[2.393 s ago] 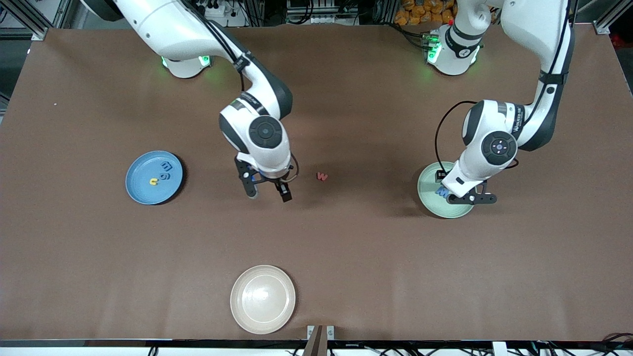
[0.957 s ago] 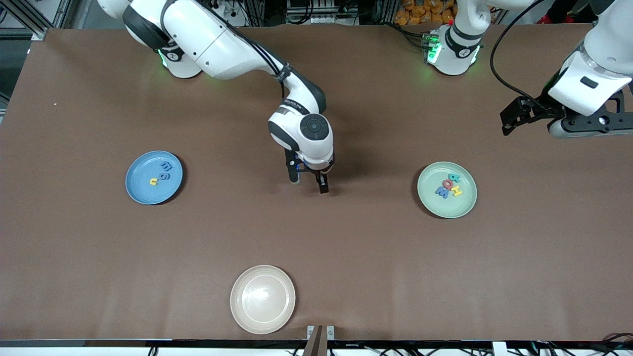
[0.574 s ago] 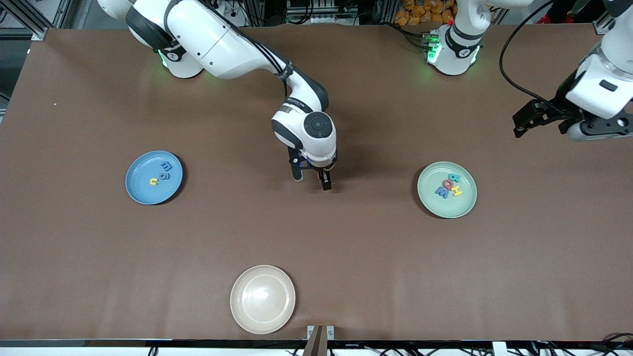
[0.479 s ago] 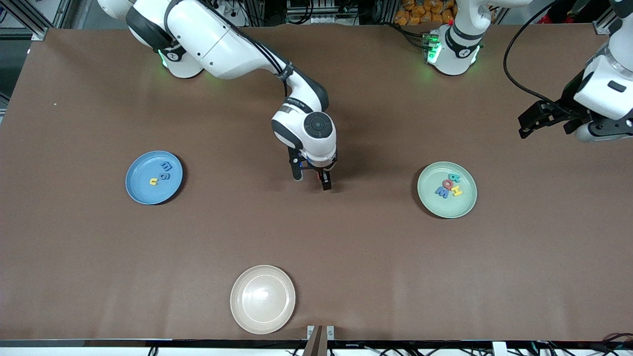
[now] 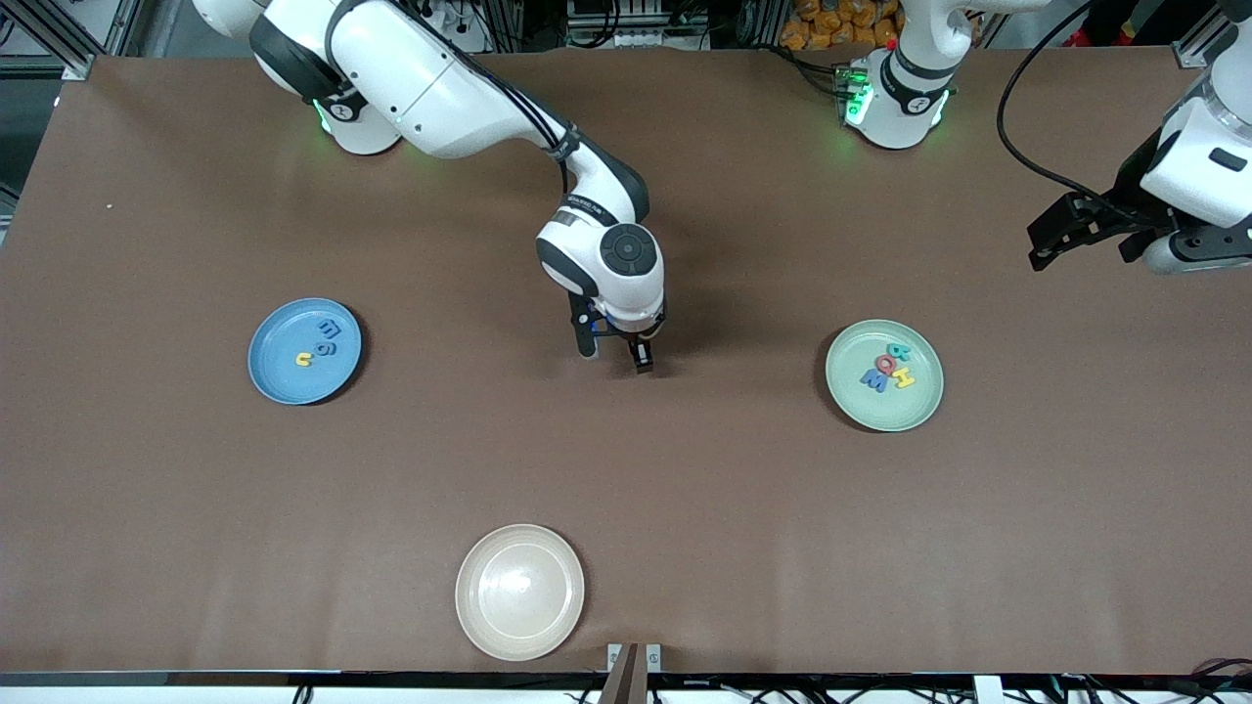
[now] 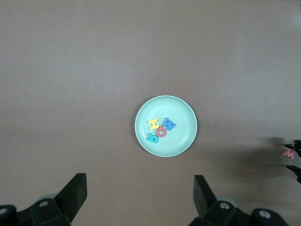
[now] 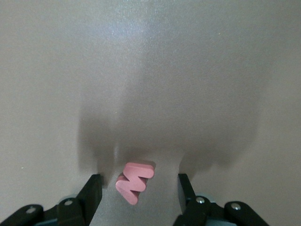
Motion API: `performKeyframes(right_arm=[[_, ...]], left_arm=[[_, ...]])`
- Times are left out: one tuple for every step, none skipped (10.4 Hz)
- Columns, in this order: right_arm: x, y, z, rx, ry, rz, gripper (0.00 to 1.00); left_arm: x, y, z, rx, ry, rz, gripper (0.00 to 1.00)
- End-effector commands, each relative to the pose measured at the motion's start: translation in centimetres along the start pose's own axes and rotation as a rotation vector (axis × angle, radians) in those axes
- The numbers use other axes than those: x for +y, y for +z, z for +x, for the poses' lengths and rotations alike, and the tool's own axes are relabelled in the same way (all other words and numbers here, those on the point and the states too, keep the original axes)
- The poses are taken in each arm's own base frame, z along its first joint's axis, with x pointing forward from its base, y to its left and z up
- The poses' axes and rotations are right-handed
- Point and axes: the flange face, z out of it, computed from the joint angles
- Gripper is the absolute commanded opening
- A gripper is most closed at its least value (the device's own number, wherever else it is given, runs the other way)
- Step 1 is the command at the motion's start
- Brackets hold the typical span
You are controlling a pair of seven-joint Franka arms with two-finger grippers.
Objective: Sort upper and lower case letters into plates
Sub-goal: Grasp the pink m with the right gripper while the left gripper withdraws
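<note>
A small red letter (image 7: 135, 181) lies on the brown table near its middle, and the left wrist view catches this red letter (image 6: 288, 153) too. My right gripper (image 5: 614, 358) (image 7: 139, 184) is down at the table with one finger on each side of the letter, open, with gaps on both sides. The sky blue plate (image 5: 279, 383) toward the right arm's end holds three letters (image 5: 323, 342). The mint green plate (image 5: 853, 403) (image 6: 186, 137) toward the left arm's end holds several letters (image 5: 886, 367) (image 6: 161, 129). My left gripper (image 5: 1094, 256) (image 6: 140, 188) hangs open and empty, high over the left arm's end of the table.
A cream-beige plate (image 5: 519, 592) with nothing in it sits near the table edge closest to the front camera.
The right gripper settled over the red letter and its fingers drew closer together around it. The left arm rose off the green plate and swung out toward its end of the table.
</note>
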Motion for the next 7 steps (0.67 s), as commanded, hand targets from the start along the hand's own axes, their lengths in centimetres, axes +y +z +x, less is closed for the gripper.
performKeyframes(right_arm=[[-0.53, 0.27, -0.09, -0.012, 0.025, 0.005, 0.68], [-0.48, 0.34, -0.2, -0.015, 0.024, 0.007, 0.66], [-0.43, 0.51, -0.24, -0.02, 0.022, 0.013, 0.65], [-0.31, 0.69, -0.21, -0.019, 0.02, 0.01, 0.58], [-0.35, 0.8, -0.11, -0.018, 0.017, 0.009, 0.35], [-0.43, 0.69, -0.03, -0.019, 0.017, 0.01, 0.3], [-0.35, 0.8, -0.11, -0.018, 0.014, 0.009, 0.18]], left_arm=[[0.14, -0.72, -0.14, -0.004, 0.033, 0.003, 1.0], [-0.29, -0.71, -0.19, -0.012, 0.025, 0.003, 1.0], [-0.5, -0.89, -0.36, -0.016, 0.022, 0.003, 1.0], [-0.47, -1.04, -0.42, -0.014, 0.025, 0.005, 1.0], [-0.32, -1.05, -0.45, -0.013, 0.031, 0.007, 1.0], [-0.3, -1.14, -0.5, -0.012, 0.055, 0.003, 1.0], [-0.4, -1.23, -0.57, -0.011, 0.102, 0.001, 1.0]])
